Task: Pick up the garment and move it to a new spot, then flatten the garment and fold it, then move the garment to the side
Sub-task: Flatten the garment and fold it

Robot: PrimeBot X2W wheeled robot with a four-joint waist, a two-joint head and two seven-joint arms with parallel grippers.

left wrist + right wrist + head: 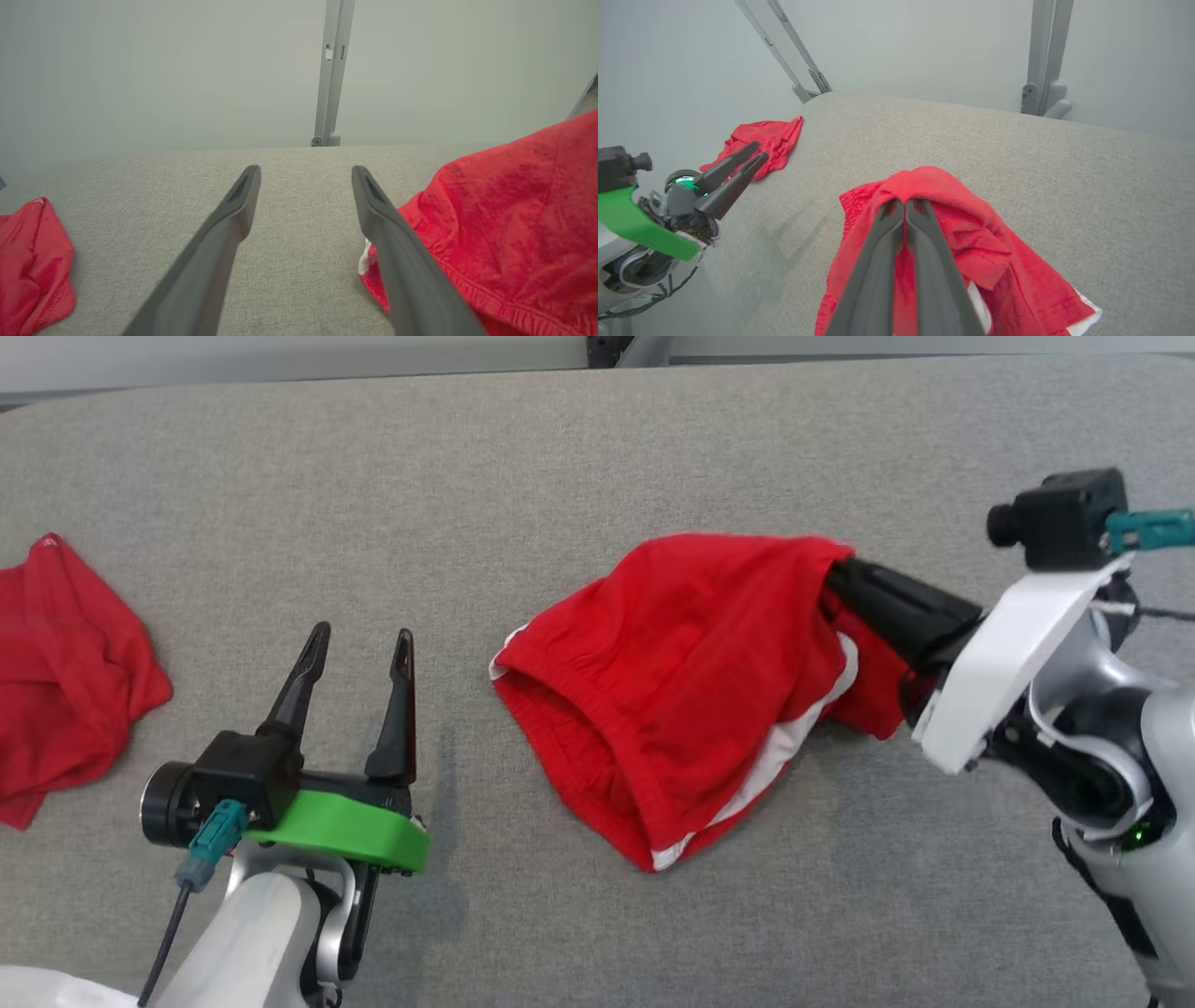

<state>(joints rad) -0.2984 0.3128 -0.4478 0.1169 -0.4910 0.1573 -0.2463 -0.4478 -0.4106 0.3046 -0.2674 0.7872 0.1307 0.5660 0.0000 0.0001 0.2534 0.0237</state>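
The garment [691, 663] is a pair of red shorts with white trim, hanging bunched just right of the middle of the grey padded table [560, 457]. My right gripper [845, 574] comes in from the right and is shut on the garment's upper right edge, its fingertips buried in the cloth. In the right wrist view the two fingers [896, 224] press together on a red fold of the garment [971, 224]. My left gripper [359, 644] stands open at the lower left, nothing between its fingers, a short way left of the garment [514, 210].
A second crumpled red cloth [65, 672] lies at the table's far left edge, also seen as a red cloth [761, 140] beyond my left gripper [756, 154]. Metal frame posts [331, 70] stand behind the table's far edge.
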